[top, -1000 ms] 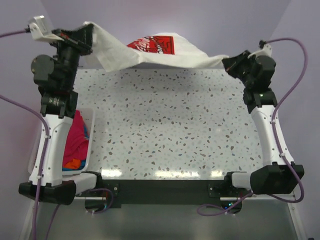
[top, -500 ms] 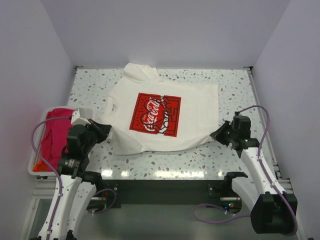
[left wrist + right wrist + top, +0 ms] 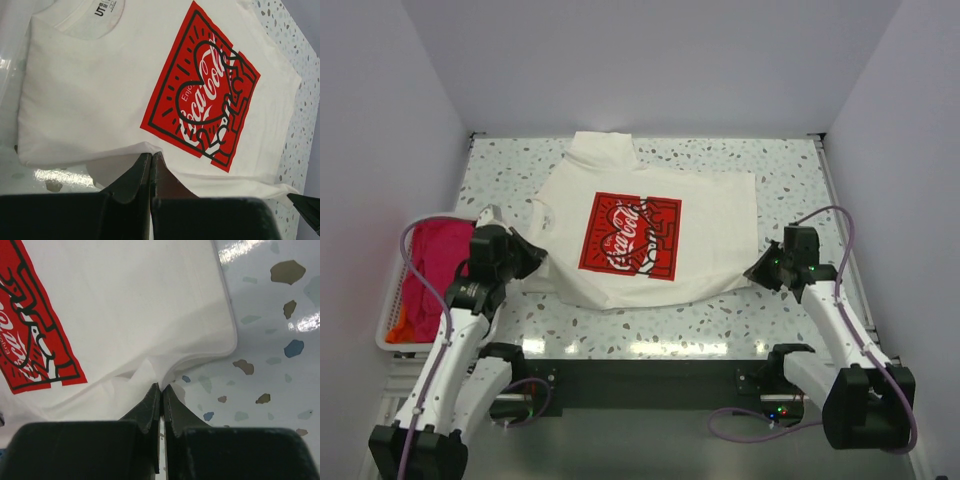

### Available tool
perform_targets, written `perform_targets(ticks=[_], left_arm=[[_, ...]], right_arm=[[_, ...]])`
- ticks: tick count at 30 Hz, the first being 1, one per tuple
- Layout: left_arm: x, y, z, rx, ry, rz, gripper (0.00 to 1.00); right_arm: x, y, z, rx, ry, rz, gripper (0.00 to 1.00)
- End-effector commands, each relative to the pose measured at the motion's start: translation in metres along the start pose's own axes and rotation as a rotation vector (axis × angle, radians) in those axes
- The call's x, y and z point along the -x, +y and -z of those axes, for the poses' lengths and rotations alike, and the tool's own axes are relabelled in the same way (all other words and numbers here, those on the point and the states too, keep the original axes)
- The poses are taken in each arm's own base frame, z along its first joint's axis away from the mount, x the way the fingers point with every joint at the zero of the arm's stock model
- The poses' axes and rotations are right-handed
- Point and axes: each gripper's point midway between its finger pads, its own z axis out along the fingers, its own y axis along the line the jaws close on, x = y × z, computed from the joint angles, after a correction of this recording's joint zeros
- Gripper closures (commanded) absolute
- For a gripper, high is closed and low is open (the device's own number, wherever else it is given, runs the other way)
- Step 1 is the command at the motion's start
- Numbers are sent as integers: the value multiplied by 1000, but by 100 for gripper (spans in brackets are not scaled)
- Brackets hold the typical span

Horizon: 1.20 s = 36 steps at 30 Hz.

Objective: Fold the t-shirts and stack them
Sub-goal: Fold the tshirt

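The white t-shirt lies print-up on the speckled surface, with left claw and right claw each pinched tight on its near edge.

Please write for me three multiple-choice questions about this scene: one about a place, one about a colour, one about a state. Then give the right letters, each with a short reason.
1. Where does the magenta shirt lie?
A. on the floor
B. in the basket at the left
C. on a shelf

2. What colour is the print on the white shirt?
A. red
B. blue
C. green

3. How are the left hand and the right hand?
A. both open above the shirt
B. one open, one shut
C. both shut on the shirt's near edge

Answers:
1 B: magenta cloth shows inside the basket.
2 A: the print is red in every view.
3 C: each wrist view shows a closed hand pinching white cloth.
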Motion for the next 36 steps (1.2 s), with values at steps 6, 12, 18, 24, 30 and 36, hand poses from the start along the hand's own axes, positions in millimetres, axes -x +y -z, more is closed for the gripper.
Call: perform_targets(ticks=[6, 12, 18, 24, 30, 36], left_arm=[[71, -60, -38, -90, -124, -57, 100], [87, -74, -73, -84, -115, -70, 100], [100, -80, -97, -58, -115, -75, 100], [111, -82, -111, -29, -127, -70, 100], [121, -86, -129, -23, -121, -70, 100], [128, -90, -149, -5, -105, -71, 100]], right_arm=[[56, 23, -18, 25, -84, -17, 100], [70, 23, -38, 63, -47, -84, 100], [77, 23, -51, 102, -21, -134, 100], [79, 19, -59, 127, 3, -177, 100], [87, 18, -60, 134, -12, -201, 100], [88, 15, -64, 142, -7, -240, 100]])
